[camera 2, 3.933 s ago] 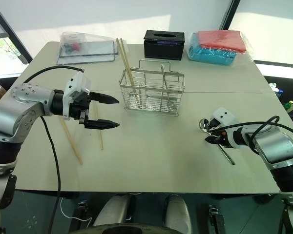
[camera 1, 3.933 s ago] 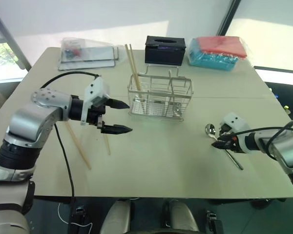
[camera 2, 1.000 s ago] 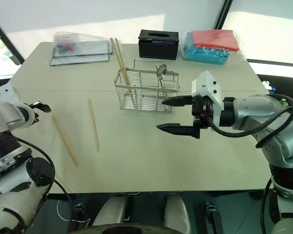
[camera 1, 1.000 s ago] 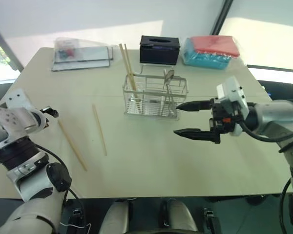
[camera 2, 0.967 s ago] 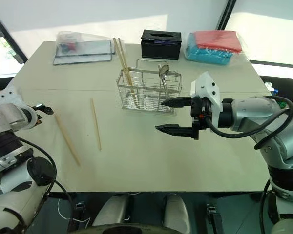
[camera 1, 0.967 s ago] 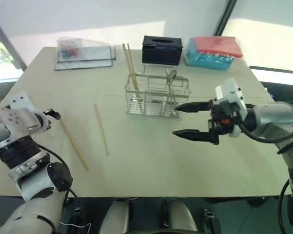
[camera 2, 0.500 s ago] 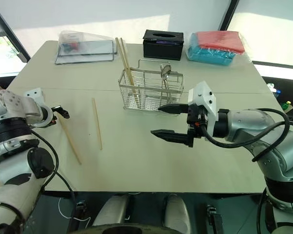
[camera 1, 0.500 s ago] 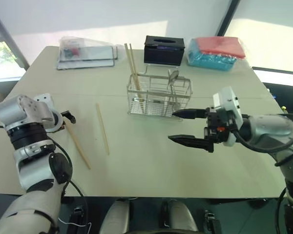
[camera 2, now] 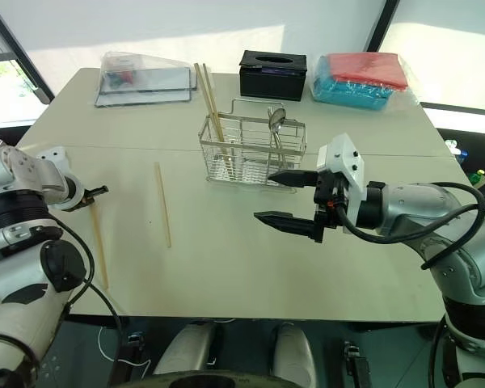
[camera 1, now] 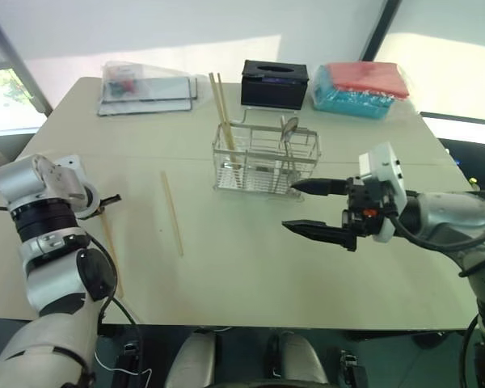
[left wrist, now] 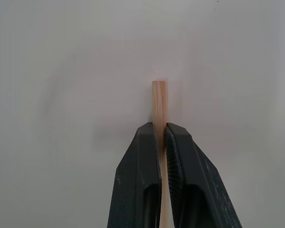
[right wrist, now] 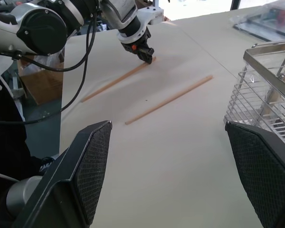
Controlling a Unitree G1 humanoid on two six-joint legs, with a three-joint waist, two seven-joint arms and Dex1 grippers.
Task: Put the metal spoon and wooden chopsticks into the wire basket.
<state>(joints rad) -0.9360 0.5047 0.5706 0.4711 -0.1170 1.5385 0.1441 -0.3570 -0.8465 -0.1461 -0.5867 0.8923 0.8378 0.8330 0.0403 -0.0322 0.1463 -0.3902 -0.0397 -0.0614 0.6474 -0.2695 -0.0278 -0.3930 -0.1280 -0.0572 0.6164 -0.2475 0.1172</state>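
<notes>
My left gripper (camera 1: 109, 200) is near the table's left edge, shut on the far end of one wooden chopstick (camera 2: 99, 242). The left wrist view shows that stick (left wrist: 159, 99) pinched between the black fingertips (left wrist: 149, 135). A second chopstick (camera 1: 171, 212) lies loose on the table, right of the held one. The wire basket (camera 1: 264, 162) stands mid-table with two chopsticks (camera 1: 221, 101) leaning in its left end and the metal spoon (camera 1: 288, 128) upright in it, bowl up. My right gripper (camera 1: 289, 205) hovers just right of and in front of the basket, open and empty.
Along the far edge sit a clear plastic pack (camera 1: 145, 85), a black tissue box (camera 1: 275, 82) and a teal and red package (camera 1: 361, 87). The tabletop (camera 1: 250, 267) in front of the basket is bare.
The left gripper has shut on the end of the nearer chopstick, and that stick has swung from slanting to nearly straight toward me. The right gripper has risen, moved over beside the basket and opened wider.
</notes>
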